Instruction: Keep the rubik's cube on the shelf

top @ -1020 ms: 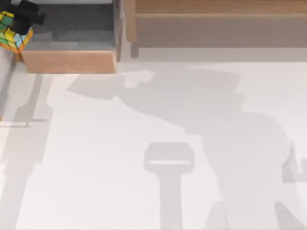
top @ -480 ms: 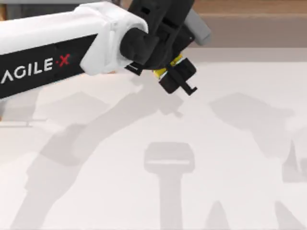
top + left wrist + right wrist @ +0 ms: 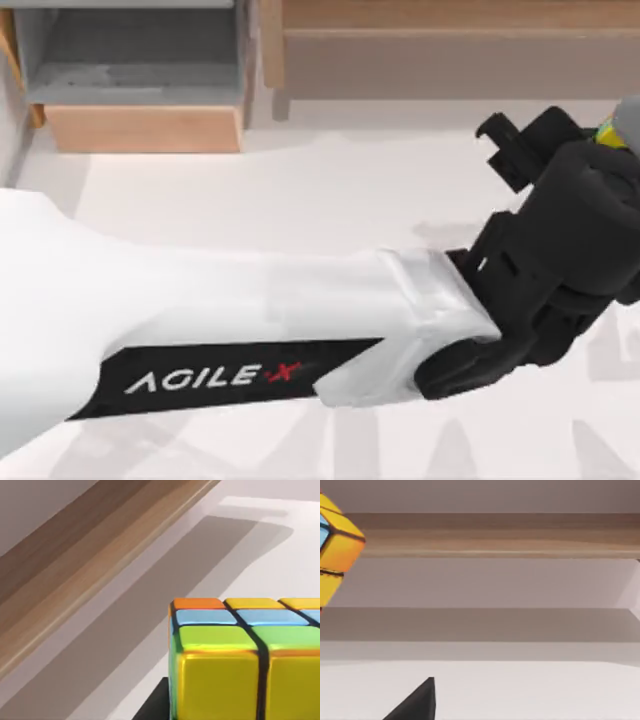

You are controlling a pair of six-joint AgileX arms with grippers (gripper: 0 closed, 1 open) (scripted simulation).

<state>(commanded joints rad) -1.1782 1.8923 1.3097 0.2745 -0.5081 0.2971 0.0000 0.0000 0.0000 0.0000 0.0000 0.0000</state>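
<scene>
My left arm reaches across the table from the left, and its black left gripper [image 3: 560, 150] hangs at the right, just in front of the shelf [image 3: 450, 20]. It is shut on the rubik's cube [image 3: 608, 135], of which a yellow and green corner peeks out. Close up in the left wrist view, the rubik's cube [image 3: 240, 665] shows yellow, green, blue and orange squares, with the shelf [image 3: 75, 575] ledge beyond it. The right wrist view has the rubik's cube [image 3: 335, 550] in the air before the shelf [image 3: 495, 535], and a dark part of my right gripper [image 3: 415, 705].
A grey-lined box compartment [image 3: 140, 128] with a light wood front stands at the back left. The white left arm [image 3: 200, 310] covers much of the table's middle and left. Bare white table [image 3: 350, 190] lies between the arm and the furniture.
The left arm has swung with the cube from the box compartment at the back left, across the table, to the right side in front of the shelf.
</scene>
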